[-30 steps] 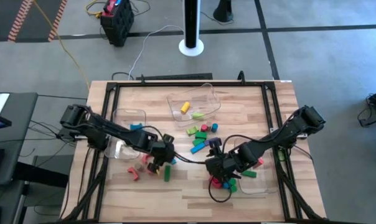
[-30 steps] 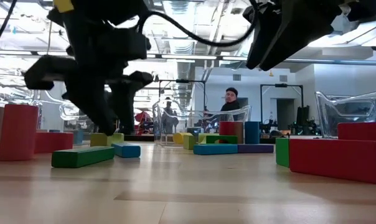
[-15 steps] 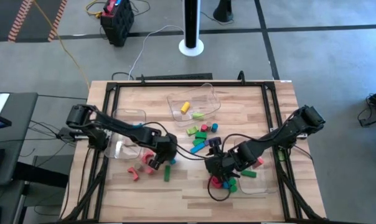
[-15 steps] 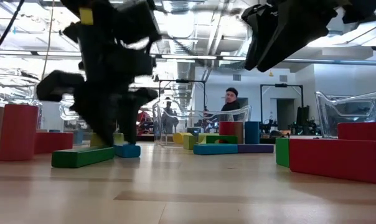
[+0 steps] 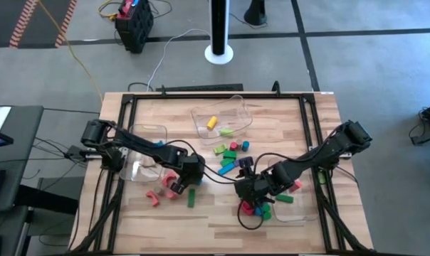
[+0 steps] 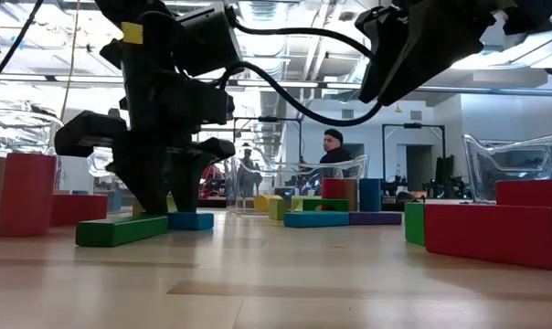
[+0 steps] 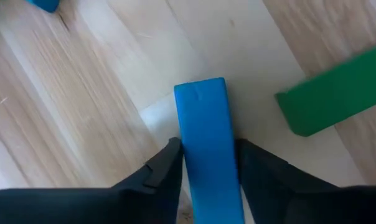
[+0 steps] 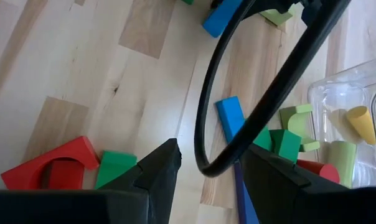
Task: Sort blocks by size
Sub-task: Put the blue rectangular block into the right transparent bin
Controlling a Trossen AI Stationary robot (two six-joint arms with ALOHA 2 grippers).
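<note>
My left gripper [image 5: 190, 176] is down at the table left of centre, shut on a blue bar [image 7: 203, 137], which also shows in the low view [image 6: 189, 220]. A green bar [image 5: 191, 198] lies just beside it on the near side. Red pieces [image 5: 169, 183] and a red arch [image 5: 152, 198] lie to its left. My right gripper [image 5: 245, 190] hovers open and empty right of centre, above a red arch [image 8: 48, 168] and a green block [image 8: 116, 168]. Several more blocks [image 5: 229, 153] lie mid-table. My left gripper pinches the blue bar's two long sides [image 7: 185, 155] between its two fingers. The fingers [image 7: 163, 177] come from above, pointing down, one on each side of the bar. The bar lies flat on the table.
A clear bin [image 5: 222, 117] with a yellow and a green block stands at the far centre. Another clear bin [image 5: 144, 153] stands at the left, and a third [image 5: 295, 208] at the near right. A cable loop [image 8: 238, 124] hangs in front of my right gripper.
My left gripper has gone a little toward the table's right edge and down over the blue bar. The bar has stayed on the table.
</note>
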